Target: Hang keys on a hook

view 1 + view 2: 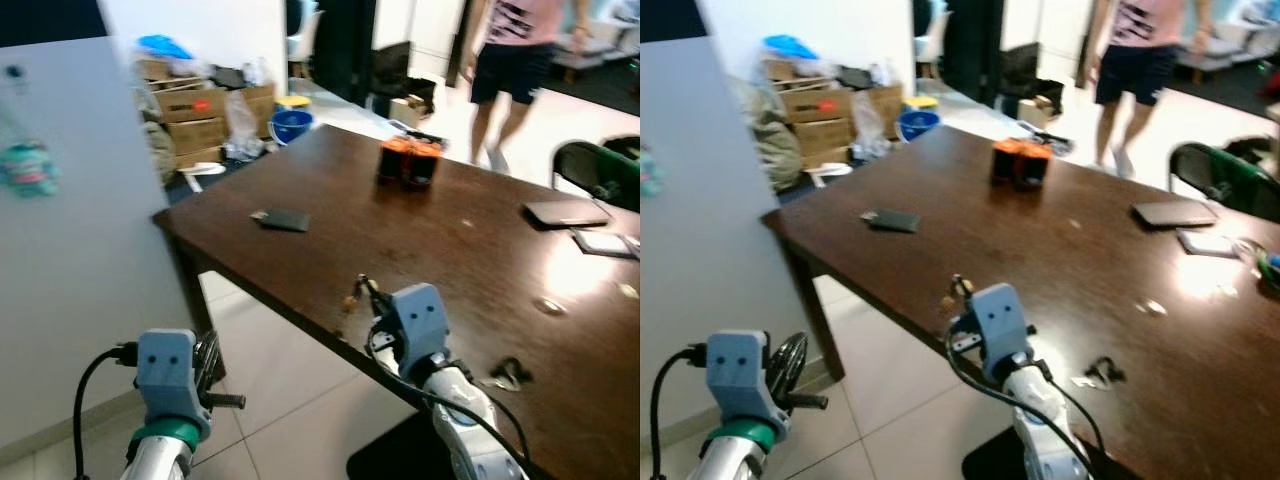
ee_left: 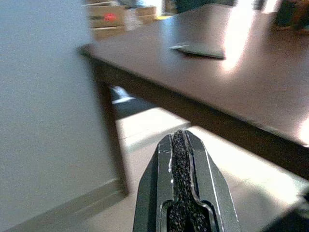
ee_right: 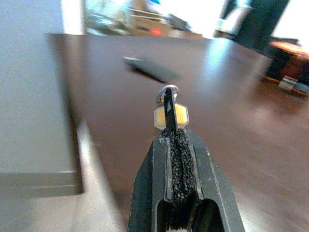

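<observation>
Right gripper [image 3: 170, 123]: fingers pressed together, clamped on the keys [image 3: 169, 112], which stick out past the fingertips with a gold tag and a silver ring. It is held above the near edge of the brown table [image 1: 470, 250]. A flat dark case [image 1: 283, 220] lies at 11 o'clock from it, orange-and-black canisters [image 1: 408, 161] at 12. Left gripper [image 2: 183, 140]: fingers together, gripping nothing, low over the floor beside a grey wall [image 1: 70, 250]. A person [image 1: 515, 60] stands beyond the table.

Keys [image 3: 169, 112], gold head and silver ring, pinched upright in the right gripper [image 3: 170, 129] above the desk [image 3: 217, 96] edge.
</observation>
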Controlling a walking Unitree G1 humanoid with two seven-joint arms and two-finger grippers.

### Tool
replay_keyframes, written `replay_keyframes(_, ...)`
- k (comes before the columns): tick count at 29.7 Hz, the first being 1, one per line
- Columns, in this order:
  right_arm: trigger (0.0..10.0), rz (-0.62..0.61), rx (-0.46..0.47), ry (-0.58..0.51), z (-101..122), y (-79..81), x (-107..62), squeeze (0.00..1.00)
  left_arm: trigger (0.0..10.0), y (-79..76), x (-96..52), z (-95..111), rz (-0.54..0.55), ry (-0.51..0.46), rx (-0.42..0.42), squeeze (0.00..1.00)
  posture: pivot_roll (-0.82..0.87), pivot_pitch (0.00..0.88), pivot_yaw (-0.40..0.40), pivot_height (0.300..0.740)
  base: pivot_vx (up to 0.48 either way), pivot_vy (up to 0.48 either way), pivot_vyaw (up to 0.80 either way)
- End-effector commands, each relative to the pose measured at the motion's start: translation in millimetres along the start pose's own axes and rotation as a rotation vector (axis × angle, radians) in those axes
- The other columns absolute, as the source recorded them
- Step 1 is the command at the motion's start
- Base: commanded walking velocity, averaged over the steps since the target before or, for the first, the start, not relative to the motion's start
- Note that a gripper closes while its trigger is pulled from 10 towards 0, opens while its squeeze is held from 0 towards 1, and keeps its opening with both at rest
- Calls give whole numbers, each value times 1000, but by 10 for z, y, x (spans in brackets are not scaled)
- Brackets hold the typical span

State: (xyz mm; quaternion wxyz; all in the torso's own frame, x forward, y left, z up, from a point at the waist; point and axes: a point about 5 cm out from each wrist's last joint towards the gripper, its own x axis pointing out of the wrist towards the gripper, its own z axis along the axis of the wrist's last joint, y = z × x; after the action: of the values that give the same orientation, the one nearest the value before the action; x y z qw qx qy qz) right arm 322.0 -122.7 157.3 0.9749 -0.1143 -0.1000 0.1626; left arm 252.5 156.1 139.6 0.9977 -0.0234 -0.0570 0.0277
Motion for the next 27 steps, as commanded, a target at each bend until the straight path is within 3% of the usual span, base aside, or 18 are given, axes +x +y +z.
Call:
replay_keyframes(1,10000,13,1,20,-47,22,-24,0,10000,3,-48,-55,8,20,1,0,-120,72,36,740,0,0,800)
replay_keyframes(13,10000,26,-5,34,3,47,-94,0,10000,-10,-24,-87,-3,16,9,0,-160,76,31,740,0,0,800)
replay_keyframes(18,10000,-17,-28,39,89,-115,-146,0,10000,-48,78,-7,-45,-18,27,0,-185,83,13,740,0,0,800)
replay_keyframes(19,10000,-33,-13,45,64,-133,-158,0,10000,-38,90,7,-40,-21,22,0,-176,78,47,740,0,0,800)
replay_keyframes(24,10000,-52,-6,51,-29,-131,-184,0,10000,-25,98,-25,-22,-7,6,0,-172,68,57,740,0,0,800)
replay_keyframes(25,10000,-69,-2,63,-99,-118,-209,0,10000,-11,76,-74,-9,15,6,0,-161,66,116,740,0,0,800)
replay_keyframes(27,10000,-85,3,73,-142,-109,-229,0,10000,-5,52,-106,2,28,-7,0,-161,66,116,740,0,0,800)
